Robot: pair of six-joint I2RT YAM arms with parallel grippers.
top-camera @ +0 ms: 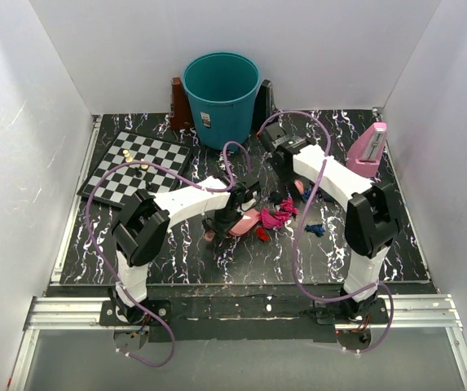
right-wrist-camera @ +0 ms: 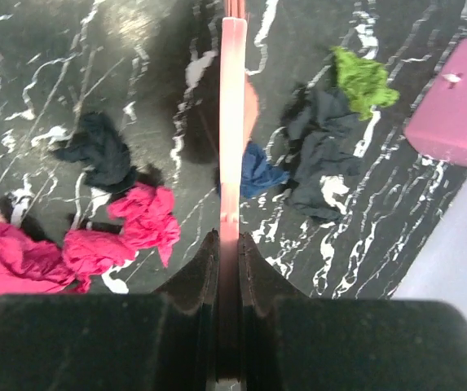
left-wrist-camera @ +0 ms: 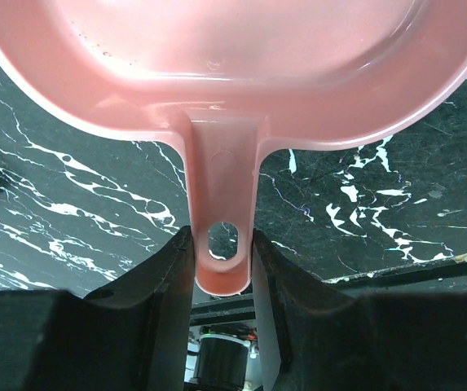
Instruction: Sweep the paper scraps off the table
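Note:
My left gripper (left-wrist-camera: 222,257) is shut on the handle of a pink dustpan (left-wrist-camera: 233,57), which rests on the black marbled table (left-wrist-camera: 70,187). In the top view the dustpan (top-camera: 246,224) lies just left of a magenta scrap pile (top-camera: 279,216). My right gripper (right-wrist-camera: 229,244) is shut on a thin pink sweeping tool (right-wrist-camera: 232,114), seen edge-on. Magenta scraps (right-wrist-camera: 145,220) and a dark blue wad (right-wrist-camera: 99,147) lie to its left. A blue wad (right-wrist-camera: 262,173), a dark wad (right-wrist-camera: 319,155) and a green wad (right-wrist-camera: 363,77) lie to its right. The dustpan's inside shows no scraps.
A teal bin (top-camera: 221,94) stands at the back centre. A chessboard (top-camera: 135,167) with small pieces lies at the back left. A pink metronome-like object (top-camera: 367,151) stands at the right, close to the right arm. A lone blue scrap (top-camera: 315,230) and a red one (top-camera: 262,235) lie nearer the front.

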